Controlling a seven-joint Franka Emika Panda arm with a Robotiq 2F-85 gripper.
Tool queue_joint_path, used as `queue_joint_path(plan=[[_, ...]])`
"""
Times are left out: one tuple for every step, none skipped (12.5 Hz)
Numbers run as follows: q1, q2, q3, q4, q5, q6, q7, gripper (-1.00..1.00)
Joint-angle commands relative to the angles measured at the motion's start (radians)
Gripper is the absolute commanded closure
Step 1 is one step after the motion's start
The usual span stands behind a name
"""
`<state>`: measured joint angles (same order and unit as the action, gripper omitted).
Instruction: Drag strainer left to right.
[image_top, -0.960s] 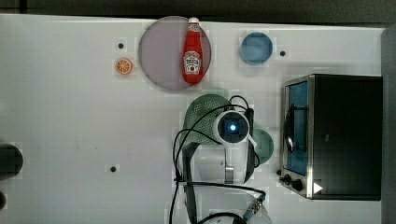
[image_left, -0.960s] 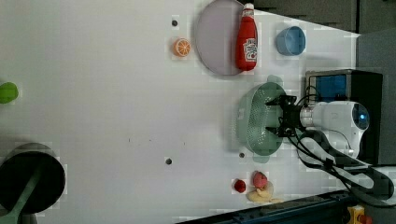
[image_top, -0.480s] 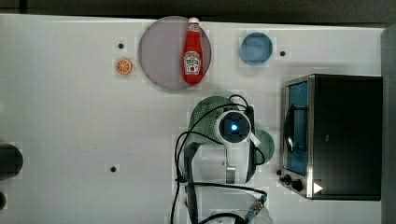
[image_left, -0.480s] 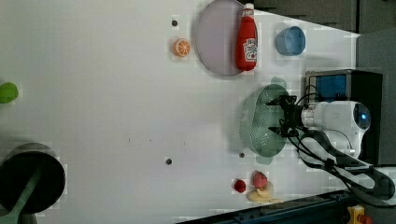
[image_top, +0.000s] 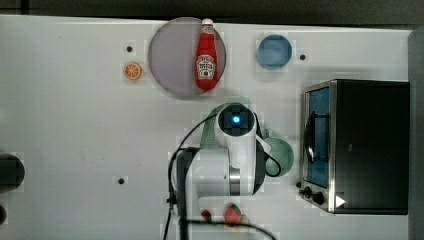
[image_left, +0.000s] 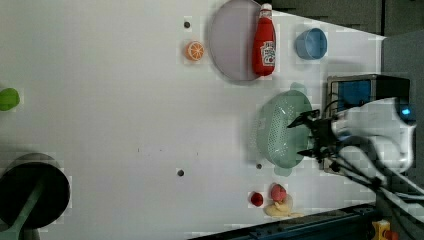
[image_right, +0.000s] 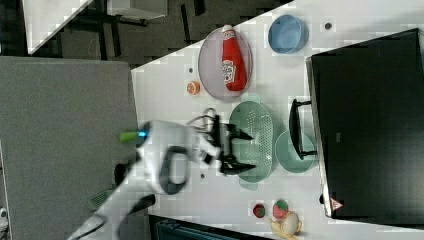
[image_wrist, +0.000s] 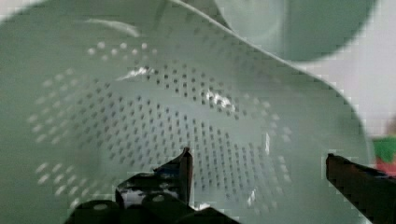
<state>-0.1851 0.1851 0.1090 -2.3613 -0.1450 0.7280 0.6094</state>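
Note:
The strainer (image_left: 278, 131), a pale mint-green perforated basket, lies on the white table between the grey-lilac plate and the mint-green mug (image_top: 281, 156). The right view has the strainer (image_right: 254, 136) beside the mug (image_right: 296, 151). From the top view the arm covers most of the strainer (image_top: 209, 131). My gripper (image_left: 297, 139) is open and hangs over the strainer's basin, close to its rim on the arm's side. The wrist view looks into the strainer (image_wrist: 140, 112), and my gripper (image_wrist: 258, 156) has nothing between its fingers. In the right view the gripper (image_right: 248, 151) spans part of the basin.
A ketchup bottle (image_top: 206, 56) lies on the plate (image_top: 170, 55). An orange slice (image_top: 132, 70) and a blue bowl (image_top: 274, 50) lie near it. A black oven (image_top: 357, 145) stands just beyond the mug. Small toy fruits (image_left: 277, 197) lie near the table edge.
The wrist has shifted a little away from the plate, higher over the strainer. The strainer has shifted slightly toward the mug and the jaws stay open.

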Motion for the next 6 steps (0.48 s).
queue_joint_path(plan=[[0.018, -0.187, 0.013, 0.140, 0.001, -0.178, -0.162, -1.00], [0.018, -0.236, 0.017, 0.170, 0.029, -0.254, -0.225, -1.00], [0.018, -0.283, 0.014, 0.200, 0.069, -0.317, -0.294, -1.00], [0.017, -0.328, 0.008, 0.227, 0.112, -0.376, -0.353, -1.00], [0.017, -0.369, 0.000, 0.250, 0.156, -0.434, -0.404, -1.00], [0.017, -0.407, -0.008, 0.270, 0.183, -0.487, -0.443, -1.00]])
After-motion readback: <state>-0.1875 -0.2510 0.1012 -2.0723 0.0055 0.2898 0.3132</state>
